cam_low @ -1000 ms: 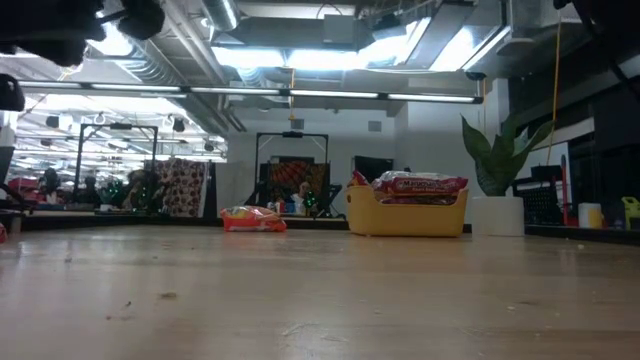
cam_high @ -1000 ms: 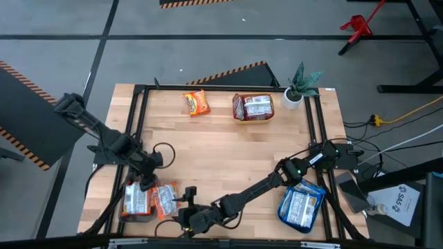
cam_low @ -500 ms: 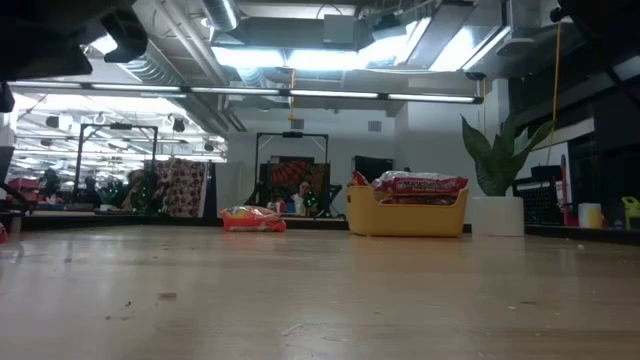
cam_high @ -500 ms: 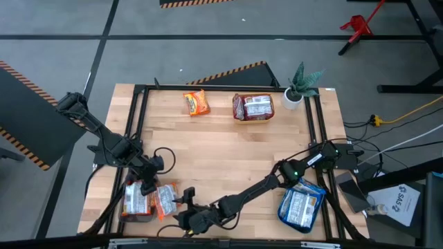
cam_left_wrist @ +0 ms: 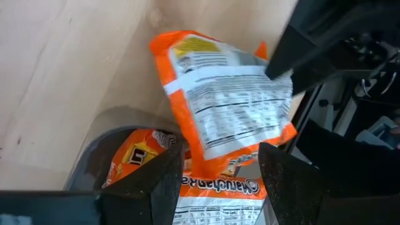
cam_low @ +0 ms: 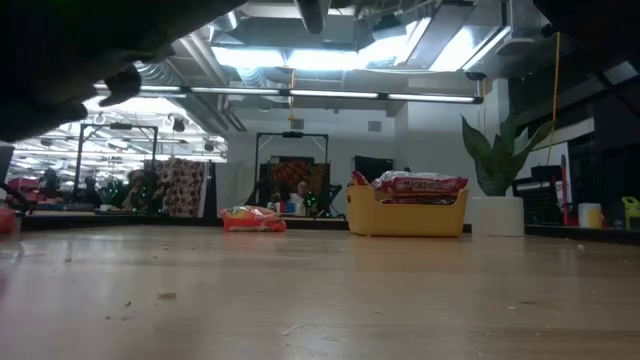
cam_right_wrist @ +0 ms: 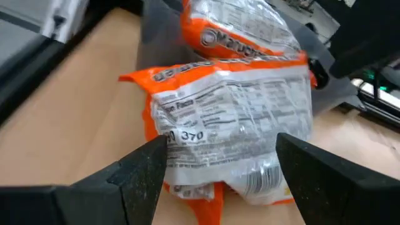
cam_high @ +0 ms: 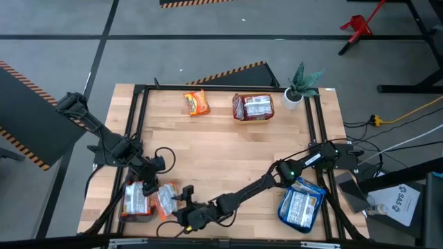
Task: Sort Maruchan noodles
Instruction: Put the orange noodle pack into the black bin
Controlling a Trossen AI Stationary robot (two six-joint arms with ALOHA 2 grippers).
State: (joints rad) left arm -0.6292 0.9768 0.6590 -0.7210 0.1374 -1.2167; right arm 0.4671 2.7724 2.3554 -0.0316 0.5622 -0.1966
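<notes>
Here I see both pincers, left and right, partly open and holding nothing, flanking a crinkly orange plastic noodle packet lying at my pale wooden bench's near-left corner.

Orange pkts near front-left, one far back; red-white back center, blue front-right.
</notes>
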